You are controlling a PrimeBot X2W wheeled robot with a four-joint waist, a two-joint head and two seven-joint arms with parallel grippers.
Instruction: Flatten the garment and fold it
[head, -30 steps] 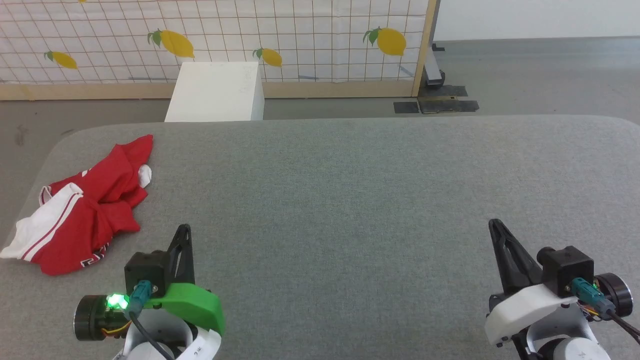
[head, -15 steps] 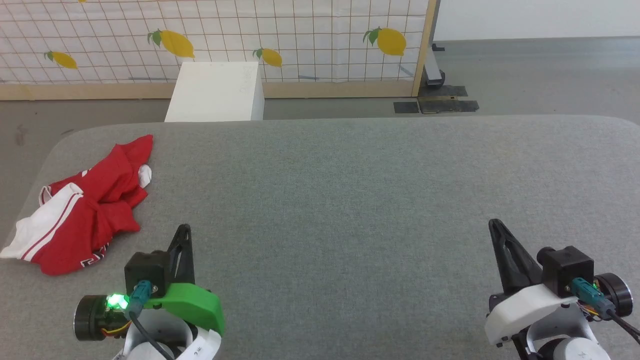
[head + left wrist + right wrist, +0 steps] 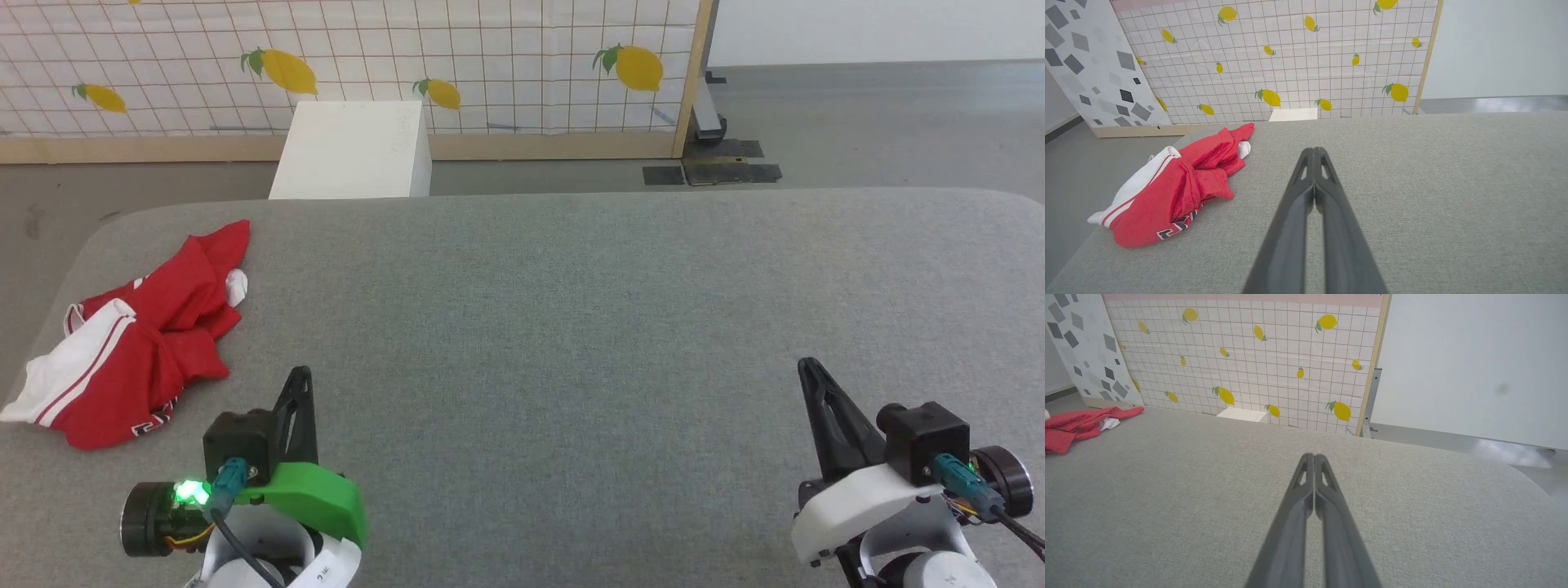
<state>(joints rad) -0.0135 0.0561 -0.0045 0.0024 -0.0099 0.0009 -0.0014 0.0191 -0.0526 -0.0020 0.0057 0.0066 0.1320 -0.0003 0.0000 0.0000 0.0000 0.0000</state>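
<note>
The garment [image 3: 147,343] is a red T-shirt with white sleeves, lying crumpled in a heap near the left edge of the grey table [image 3: 571,310]. The left wrist view has the garment [image 3: 1175,188] at left, the right wrist view catches the garment [image 3: 1077,426] at its far left edge. My left gripper [image 3: 300,377] stands shut and empty at the lower left, a short way right of the heap and apart from it. At the lower right my right gripper [image 3: 807,367] is shut and empty, far from the cloth. Each wrist view has its own gripper [image 3: 1314,152] [image 3: 1314,457] with fingertips pressed together above the table.
A white box [image 3: 355,151] stands on the floor behind the table. A tiled panel with lemon prints [image 3: 367,65] runs along the back, with a metal stand [image 3: 706,122] at its right end. The table's left edge lies close to the garment.
</note>
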